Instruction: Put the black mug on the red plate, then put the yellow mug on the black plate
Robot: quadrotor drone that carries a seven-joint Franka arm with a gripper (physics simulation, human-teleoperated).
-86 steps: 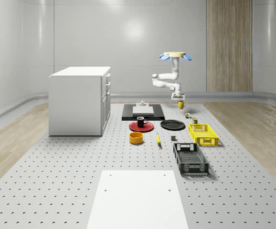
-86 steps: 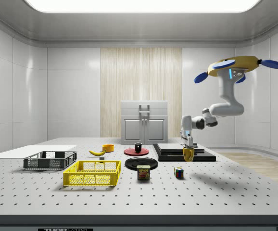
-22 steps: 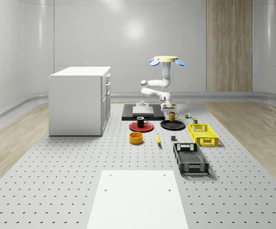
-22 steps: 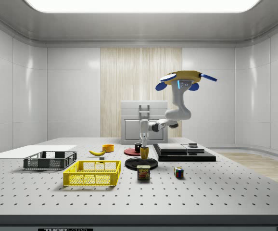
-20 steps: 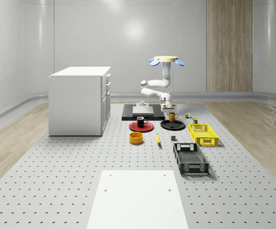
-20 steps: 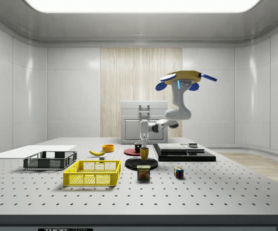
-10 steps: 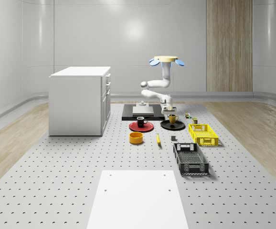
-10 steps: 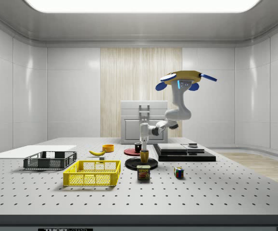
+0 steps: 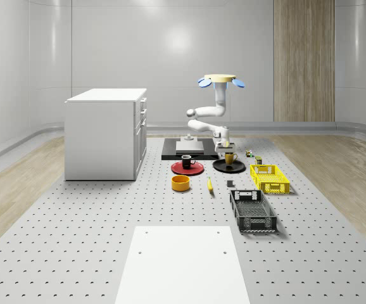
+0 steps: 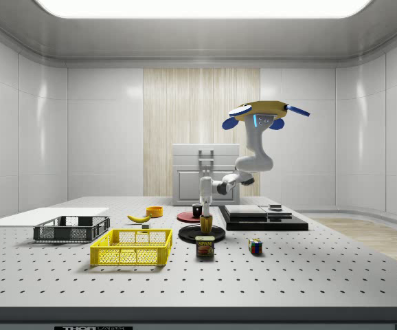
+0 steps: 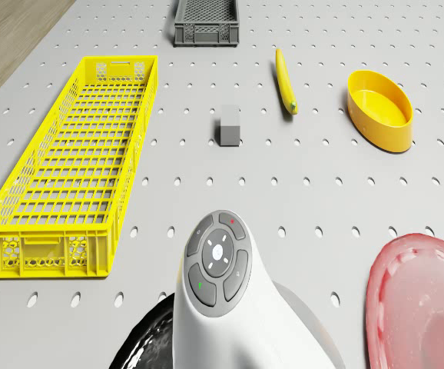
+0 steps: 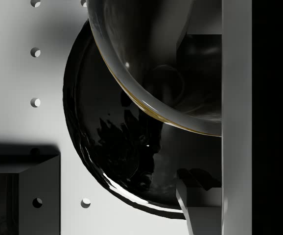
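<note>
Over the black plate [image 9: 228,166] your gripper [image 10: 206,218] is open around the yellow mug's rim, mug low on the plate, drone [image 9: 221,80] hovering above the table's [image 9: 94,240] far end, black mug [image 9: 185,161] sitting on the red plate [image 9: 187,168].

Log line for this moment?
drone: hovering | pincer: on yellow mug | mug: on black plate | black mug: on red plate

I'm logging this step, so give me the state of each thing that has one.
yellow mug: upright on the black plate, pincer at it.
black mug: upright on the red plate.
yellow crate: empty.
cabinet: drawers shut.
drone: hovering.
</note>
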